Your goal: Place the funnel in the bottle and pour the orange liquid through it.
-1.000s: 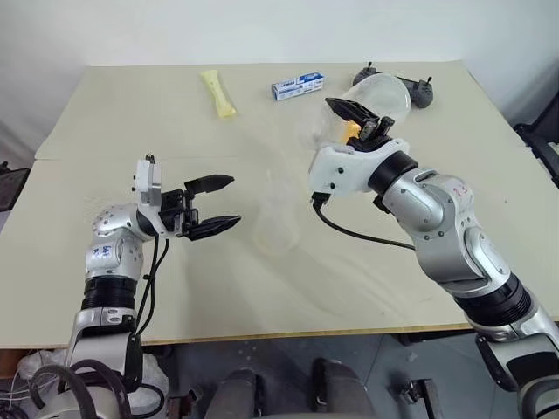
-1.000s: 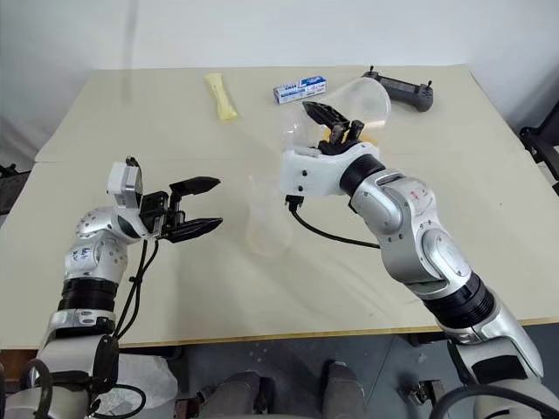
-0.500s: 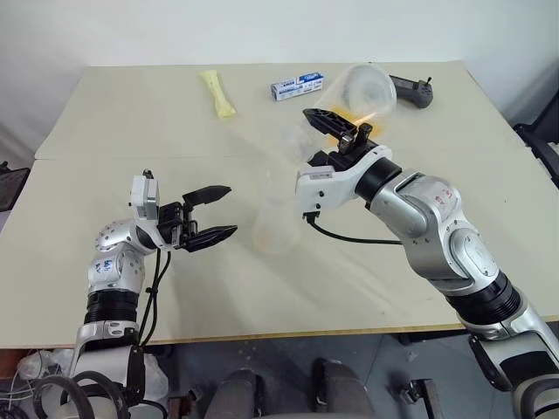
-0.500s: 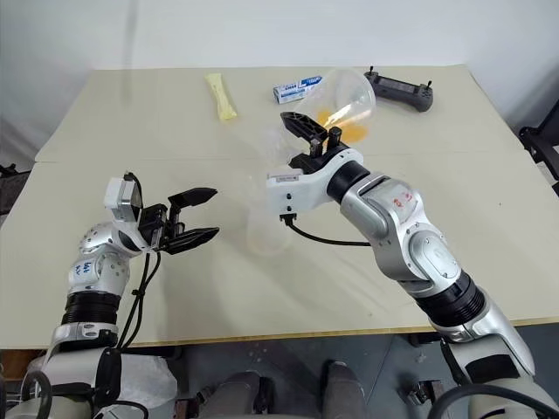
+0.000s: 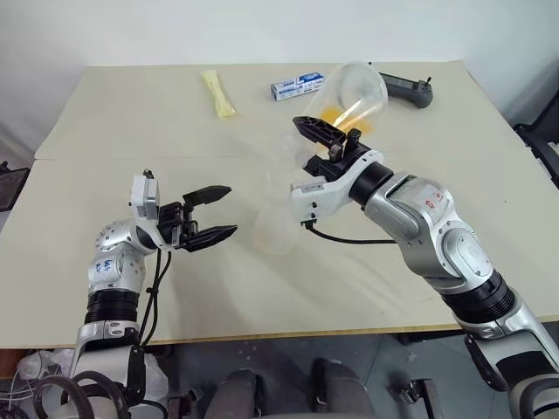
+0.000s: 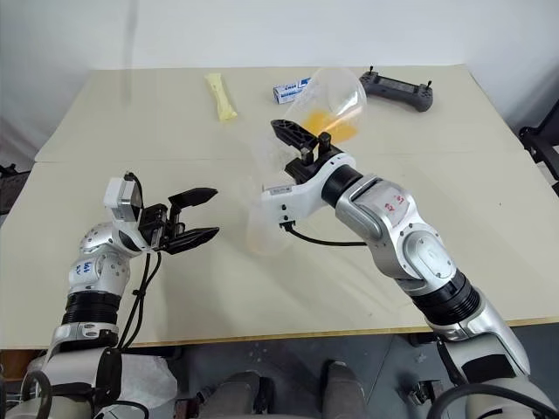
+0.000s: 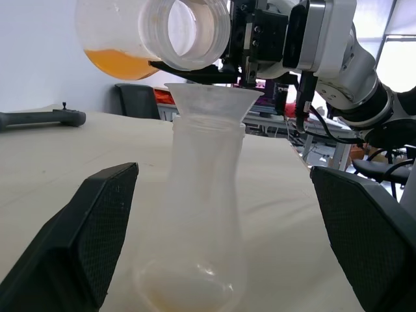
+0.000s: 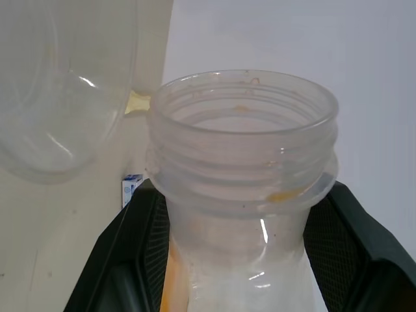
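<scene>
My left gripper point(image 5: 217, 212) fingers spread wide, empty, flanking bottle point(image 7: 201, 221) without touching. Bottle upright mid-table point(image 5: 113, 113), funnel point(image 7: 213, 101) seated in neck. My right gripper point(image 5: 327, 140) clamped on jar point(image 6: 330, 98) neck, tilted above funnel; orange liquid point(image 7: 120, 63) pooled inside.

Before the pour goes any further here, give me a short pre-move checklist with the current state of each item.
1. Funnel seated in the bottle neck: ok, its flared rim rests on the mouth.
2. Bottle upright on the table: ok.
3. Right gripper grip on the jar: ok, shut on its neck.
4. Jar mouth above the funnel: ok in the left wrist view; exact centring cannot tell.
5. Orange liquid reaching the mouth: not ok yet, it pools in the jar's far end.
6. Left gripper steadying the bottle: not ok, open and apart from it.
</scene>
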### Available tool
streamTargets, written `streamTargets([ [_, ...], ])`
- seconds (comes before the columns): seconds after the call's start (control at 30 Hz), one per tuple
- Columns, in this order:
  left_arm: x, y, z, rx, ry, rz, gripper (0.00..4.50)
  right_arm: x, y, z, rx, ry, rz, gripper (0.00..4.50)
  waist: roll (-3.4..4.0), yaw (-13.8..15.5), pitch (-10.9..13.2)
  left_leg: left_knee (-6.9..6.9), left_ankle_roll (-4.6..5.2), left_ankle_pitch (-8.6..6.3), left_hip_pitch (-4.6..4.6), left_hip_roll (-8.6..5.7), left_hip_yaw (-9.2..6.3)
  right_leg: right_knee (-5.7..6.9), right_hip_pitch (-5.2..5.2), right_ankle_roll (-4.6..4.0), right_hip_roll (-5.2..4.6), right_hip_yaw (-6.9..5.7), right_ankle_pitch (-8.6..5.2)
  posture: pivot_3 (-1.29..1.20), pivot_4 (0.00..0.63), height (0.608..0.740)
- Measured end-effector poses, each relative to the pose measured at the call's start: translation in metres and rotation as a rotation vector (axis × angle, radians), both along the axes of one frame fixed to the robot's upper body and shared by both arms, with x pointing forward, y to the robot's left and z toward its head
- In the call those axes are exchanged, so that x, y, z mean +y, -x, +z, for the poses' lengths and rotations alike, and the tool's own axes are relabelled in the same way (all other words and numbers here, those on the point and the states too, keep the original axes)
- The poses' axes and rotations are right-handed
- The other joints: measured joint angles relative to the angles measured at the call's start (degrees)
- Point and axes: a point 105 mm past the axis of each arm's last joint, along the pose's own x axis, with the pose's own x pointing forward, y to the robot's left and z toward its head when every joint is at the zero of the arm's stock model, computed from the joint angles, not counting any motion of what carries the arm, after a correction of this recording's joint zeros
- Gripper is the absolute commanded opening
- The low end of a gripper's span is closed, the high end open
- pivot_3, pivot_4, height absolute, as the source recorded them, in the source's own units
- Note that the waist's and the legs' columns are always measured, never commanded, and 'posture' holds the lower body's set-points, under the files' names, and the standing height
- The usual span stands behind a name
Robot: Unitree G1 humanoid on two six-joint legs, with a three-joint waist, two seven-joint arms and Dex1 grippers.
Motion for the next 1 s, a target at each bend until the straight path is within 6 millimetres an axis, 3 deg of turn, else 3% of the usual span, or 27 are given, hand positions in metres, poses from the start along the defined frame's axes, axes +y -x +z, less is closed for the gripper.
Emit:
streamTargets([
  [1.0,-0.0024,-0.0019,0.0070,-0.012,0.001,-0.012,4.50,-0.0066,-0.0008,-0.0028,-0.095,0.102,0.001,2.45,0.00,0.0,0.0,0.00,0.00,0.00,0.00,0.01,0.00,-0.01,0.00,0.00,0.00,0.00,0.00,0.00,0.150,0.740],
])
